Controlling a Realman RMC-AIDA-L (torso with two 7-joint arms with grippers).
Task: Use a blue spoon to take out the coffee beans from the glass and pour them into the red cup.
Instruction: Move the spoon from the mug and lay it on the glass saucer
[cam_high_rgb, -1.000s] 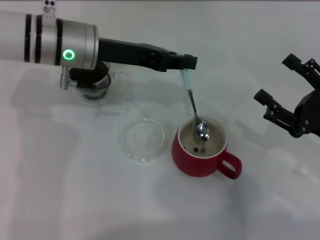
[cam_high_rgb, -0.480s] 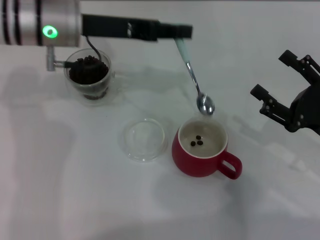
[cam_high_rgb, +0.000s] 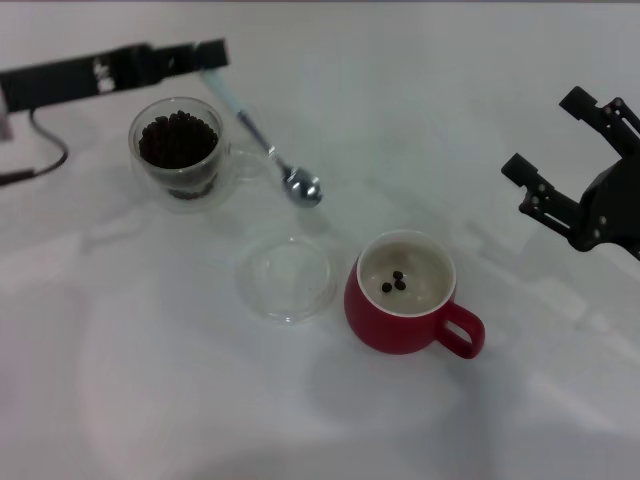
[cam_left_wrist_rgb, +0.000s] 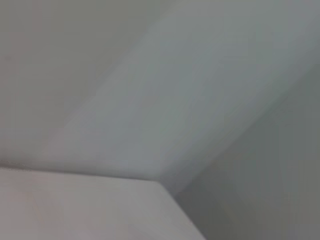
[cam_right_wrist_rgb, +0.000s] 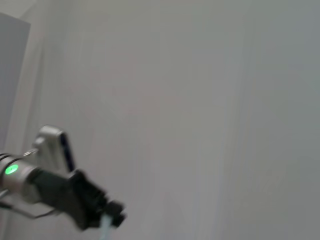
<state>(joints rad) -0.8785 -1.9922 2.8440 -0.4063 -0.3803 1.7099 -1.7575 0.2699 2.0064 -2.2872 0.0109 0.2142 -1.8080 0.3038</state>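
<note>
- My left gripper (cam_high_rgb: 212, 62), near the counter's (cam_high_rgb: 150, 400) far left corner, is pinching the blue spoon (cam_high_rgb: 262, 141) by its handle; the bowl is hanging beside the glass (cam_high_rgb: 178, 152) of coffee beans (cam_high_rgb: 178, 140).
- Three beans are lying in the red cup (cam_high_rgb: 405, 295), mid-counter.
- My right gripper (cam_high_rgb: 560, 165) is idling at the right edge, fingers spread.

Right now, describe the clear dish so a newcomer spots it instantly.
On the white table, find the red cup. The flat clear dish lies just to the cup's left, in front of the glass of coffee beans. Unlike the glass, it is shallow, empty and handleless.
</note>
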